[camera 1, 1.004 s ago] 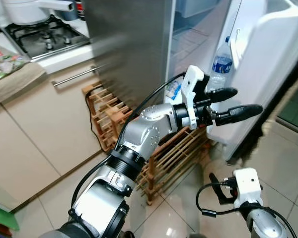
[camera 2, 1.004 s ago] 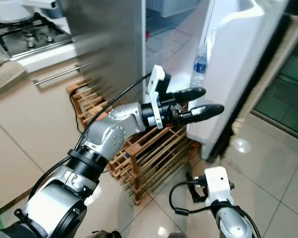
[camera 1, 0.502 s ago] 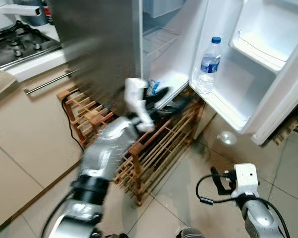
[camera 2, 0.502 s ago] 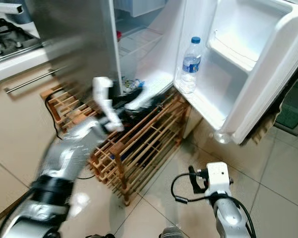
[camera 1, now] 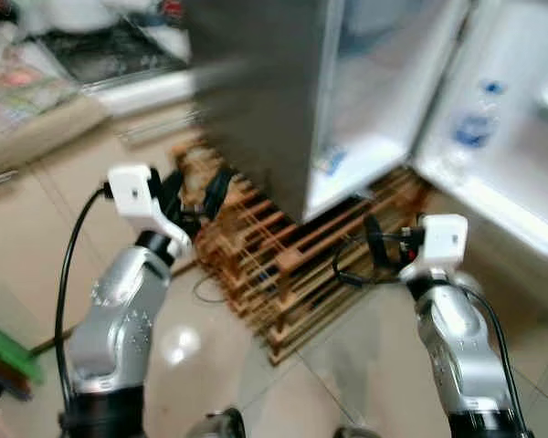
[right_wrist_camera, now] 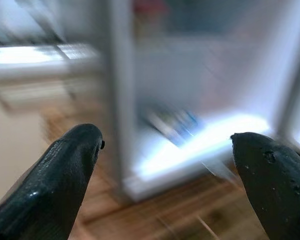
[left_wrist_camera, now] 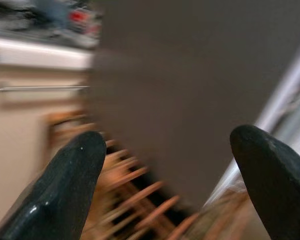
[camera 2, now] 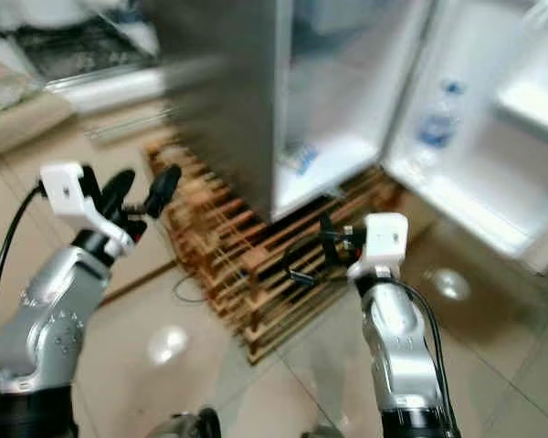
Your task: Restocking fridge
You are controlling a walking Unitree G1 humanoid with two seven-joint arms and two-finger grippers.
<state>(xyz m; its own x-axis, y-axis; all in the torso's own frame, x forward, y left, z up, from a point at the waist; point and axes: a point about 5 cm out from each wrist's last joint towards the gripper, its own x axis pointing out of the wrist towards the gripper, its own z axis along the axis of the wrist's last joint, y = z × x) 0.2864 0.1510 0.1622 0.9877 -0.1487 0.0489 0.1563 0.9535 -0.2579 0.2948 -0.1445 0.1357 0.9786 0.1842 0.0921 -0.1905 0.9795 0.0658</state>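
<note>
Open fridge ahead and right, nearer right tool than left tool; both spread apart, empty.

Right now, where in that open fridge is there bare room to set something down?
The door shelf looks bare beside the bottle. The white floor of the fridge looks free in front and to the right of a blue packet. Blur hides finer detail. Below, the wooden rack is all slats.

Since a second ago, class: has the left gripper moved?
Yes. The left gripper has pulled back from the open fridge door by the bottle, and now sits at the wooden rack, left of the fridge.
</note>
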